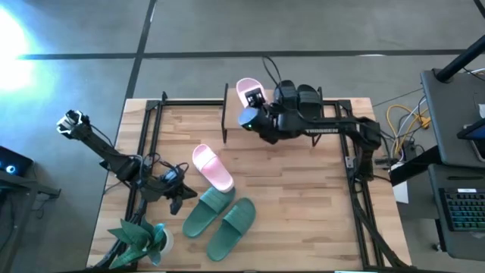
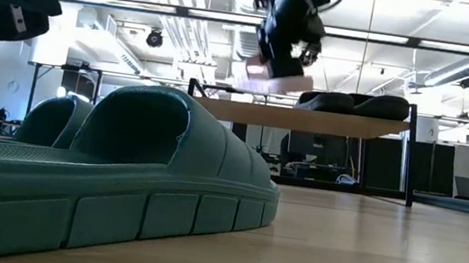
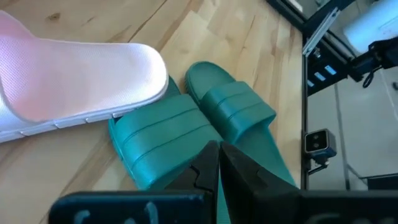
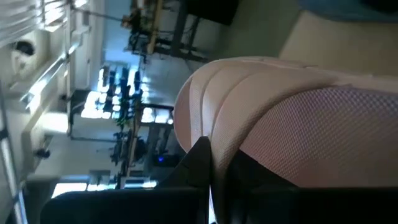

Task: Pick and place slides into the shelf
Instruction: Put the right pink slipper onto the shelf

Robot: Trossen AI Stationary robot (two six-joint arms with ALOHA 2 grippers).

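**Right gripper clamps pink slide over the shelf**

Right gripper (image 1: pixel 254 106) is closed on a light pink slide (image 1: pixel 249 92), pinching its strap; in the right wrist view the fingers (image 4: pixel 199 163) sit tight on the pink strap (image 4: pixel 261 106). The held slide is over the left part of the shelf (image 1: pixel 232 120), which stands at the far edge of the table (image 1: pixel 303 197). In the low view it sits just above the shelf plank (image 2: pixel 309 119); contact with the plank can't be told. Two black slides (image 1: pixel 299 97) lie on the shelf just right of it, side by side.

Left gripper (image 1: pixel 176 199) is closed and empty, well above the left front of the table, just beside the dark green slides. Its fingertips (image 3: pixel 214 163) are pressed together above the green pair.

Second pink slide (image 1: pixel 212 168) lies on the table mid-left, its near end touching one dark green slide (image 1: pixel 203 211). The other green slide (image 1: pixel 231 226) lies beside it to the right, both angled. A green plant (image 1: pixel 140 239) is at the front left corner.
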